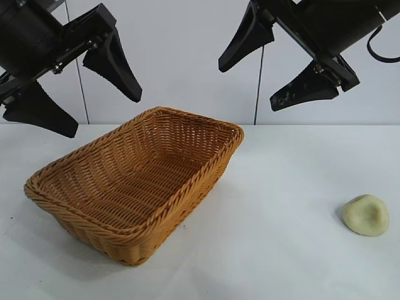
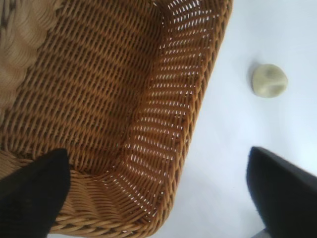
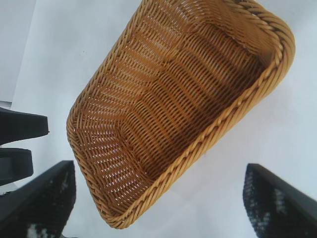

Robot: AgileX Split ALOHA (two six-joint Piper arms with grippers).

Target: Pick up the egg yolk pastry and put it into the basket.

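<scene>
- Exterior view: the egg yolk pastry (image 1: 366,215) lies on the white table (image 1: 275,250) toward the right side, well apart from the basket (image 1: 134,244), which stands left of centre with nothing inside it.
- The pastry is a small pale lump with a shallow dent; nothing touches it.
- The right gripper (image 1: 275,65) hangs high above the table, between basket and pastry, with its jaws spread wide and nothing between them.
- The left gripper (image 1: 81,94) hangs high over the basket's left end, jaws likewise spread wide and empty.
- In the left wrist view the pastry (image 2: 269,80) shows beyond the basket's rim (image 2: 198,119), on bare table; the right wrist view takes in the basket (image 3: 198,144) but not the pastry.
- Step in hand, as I judge it: the very start. No reach toward the pastry has closed in, and the pick is not yet done.
- The right arm looks the better placed, since the pastry lies on its side.
- The next move calls for bringing that gripper down and outward over the pastry, jaws astride the lump, then closing gently, as it seems soft and could squash.
- After that comes a lift clear of the braided rim and a release inside the basket.
</scene>
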